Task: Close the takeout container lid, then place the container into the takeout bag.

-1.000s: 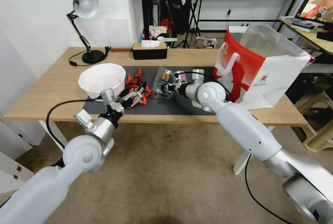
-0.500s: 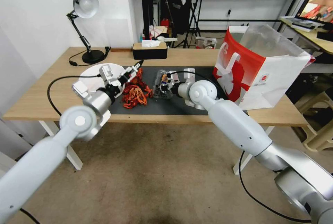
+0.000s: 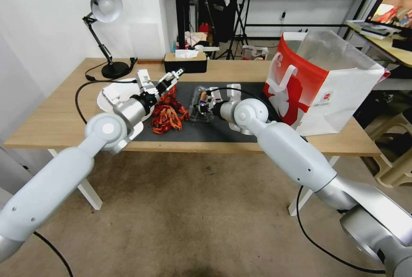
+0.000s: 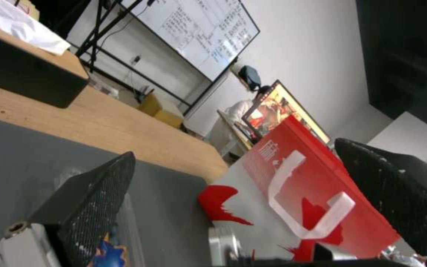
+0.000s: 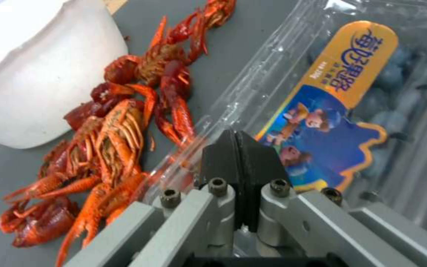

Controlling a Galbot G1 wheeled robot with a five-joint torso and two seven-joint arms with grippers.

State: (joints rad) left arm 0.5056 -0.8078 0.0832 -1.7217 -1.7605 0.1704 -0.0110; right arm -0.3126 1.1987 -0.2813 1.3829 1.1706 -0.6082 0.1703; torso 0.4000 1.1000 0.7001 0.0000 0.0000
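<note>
in the head view, the blueberry container (image 3: 202,101) lies on the dark mat (image 3: 214,131), between the crayfish pile (image 3: 168,114) and the takeout bag (image 3: 319,86), and sits where it was half a second ago. the right gripper (image 3: 209,106) is at the container's edge on the crayfish side, unmoved since then. the left gripper (image 3: 171,79) has changed most: a second ago it hung low at the front of the crayfish pile, and it now stands raised above the pile's far end, nearer the tissue box (image 3: 185,62), fingers spread wide and holding nothing. the arm now covers much of the white bowl (image 3: 107,96), which stands beside the crayfish on the side away from the container.

in the left wrist view, two black fingers (image 4: 95,200) stand far apart with nothing between them. past them is the bag's red face with its white handle (image 4: 302,200), upright on the table.

in the right wrist view, the right gripper's black pads (image 5: 233,155) are pressed together on the clear rim of the takeout container lid (image 5: 272,96). the lid lies down over the blueberries, its orange and blue sticker (image 5: 332,107) facing up. the crayfish touch the container's side, with the bowl just beyond them.
</note>
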